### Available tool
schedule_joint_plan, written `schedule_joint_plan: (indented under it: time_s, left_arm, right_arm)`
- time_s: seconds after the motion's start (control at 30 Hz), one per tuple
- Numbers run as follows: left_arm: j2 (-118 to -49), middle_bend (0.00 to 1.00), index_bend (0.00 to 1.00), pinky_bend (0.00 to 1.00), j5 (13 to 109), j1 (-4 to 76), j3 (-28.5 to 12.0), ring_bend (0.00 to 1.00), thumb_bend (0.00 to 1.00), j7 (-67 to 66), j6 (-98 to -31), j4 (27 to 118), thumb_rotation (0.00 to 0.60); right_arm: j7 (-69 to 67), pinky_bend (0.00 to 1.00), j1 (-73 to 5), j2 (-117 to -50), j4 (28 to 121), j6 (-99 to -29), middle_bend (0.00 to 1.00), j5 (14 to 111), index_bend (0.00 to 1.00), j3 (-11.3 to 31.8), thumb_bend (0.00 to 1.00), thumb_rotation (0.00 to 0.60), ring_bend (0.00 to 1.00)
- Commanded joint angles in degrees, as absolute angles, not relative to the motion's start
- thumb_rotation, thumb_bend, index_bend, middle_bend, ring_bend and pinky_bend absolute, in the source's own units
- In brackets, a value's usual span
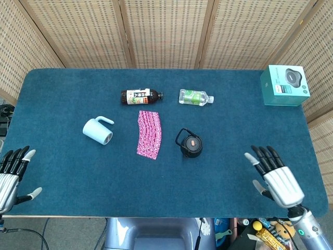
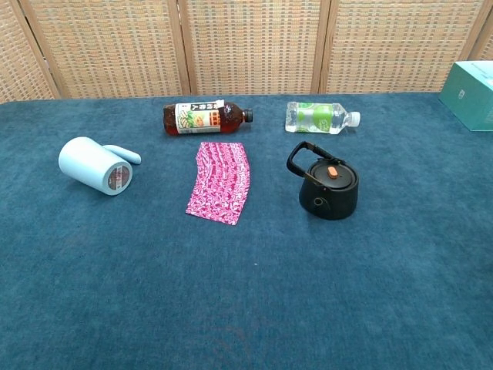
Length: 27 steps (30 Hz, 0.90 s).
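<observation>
Right hand [image 1: 276, 177] is over the table's near edge, fingers spread and holding nothing.
Nearest, to its left, stands one black kettle [image 1: 190, 143]; further are one pink cloth [image 1: 149, 134], one blue mug [image 1: 98, 130] and two bottles; left hand [image 1: 11, 174] is spread too.

The table [image 1: 62, 187] has a matt, fuzzy blue felt-like cover. The black kettle [image 1: 191, 145] looks matt and slightly grainy, and the pale blue mug [image 1: 97, 130] is smooth and matt. Both bottles, the tea bottle [image 1: 140, 97] and the water bottle [image 1: 194, 97], are glossy clear plastic. The pink cloth [image 1: 149, 134] is a soft printed fabric. The right hand [image 1: 278, 183] has a silvery metal back and black fingers [image 1: 264, 157]. The screens [image 1: 166, 31] behind are woven cane in wood frames.
</observation>
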State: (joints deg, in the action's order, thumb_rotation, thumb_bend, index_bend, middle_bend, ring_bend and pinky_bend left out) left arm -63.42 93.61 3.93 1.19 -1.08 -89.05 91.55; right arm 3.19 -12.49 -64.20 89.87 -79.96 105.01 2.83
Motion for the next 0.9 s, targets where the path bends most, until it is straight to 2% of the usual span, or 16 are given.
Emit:
schedule_joint_plan:
  time_s: [0.03, 0.13, 0.4, 0.9]
  left_arm:
    - [-64.1, 0.00, 0.00, 0.00, 92.9, 4.6, 0.9, 0.00, 0.01, -1.6, -87.8, 90.9, 0.600]
    - [-64.6, 0.00, 0.00, 0.00, 92.5, 5.0, 0.7, 0.00, 0.01, -1.5, -87.0, 90.2, 0.600]
    - [-64.9, 0.00, 0.00, 0.00, 90.8, 5.6, 0.0, 0.00, 0.01, -0.4, -85.5, 89.3, 0.600]
    - [-64.8, 0.00, 0.00, 0.00, 89.6, 6.1, -0.2, 0.00, 0.01, 1.1, -84.2, 88.8, 0.600]
  right_arm:
    - [2.0, 0.00, -22.1, -63.6, 87.9, -69.5, 0.00, 110.2, 0.10, 2.8, 0.91, 0.600, 0.00]
    - [6.1, 0.00, -25.4, -64.4, 88.9, -65.0, 0.00, 109.7, 0.10, 4.4, 1.00, 0.600, 0.00]
    - [17.3, 0.00, -34.5, -70.9, 87.7, -54.7, 0.00, 108.8, 0.10, 7.9, 1.00, 0.600, 0.00]
    - [33.3, 0.02, -46.5, -82.9, 74.0, -45.7, 0.00, 112.6, 0.10, 9.1, 1.00, 0.600, 0.00]
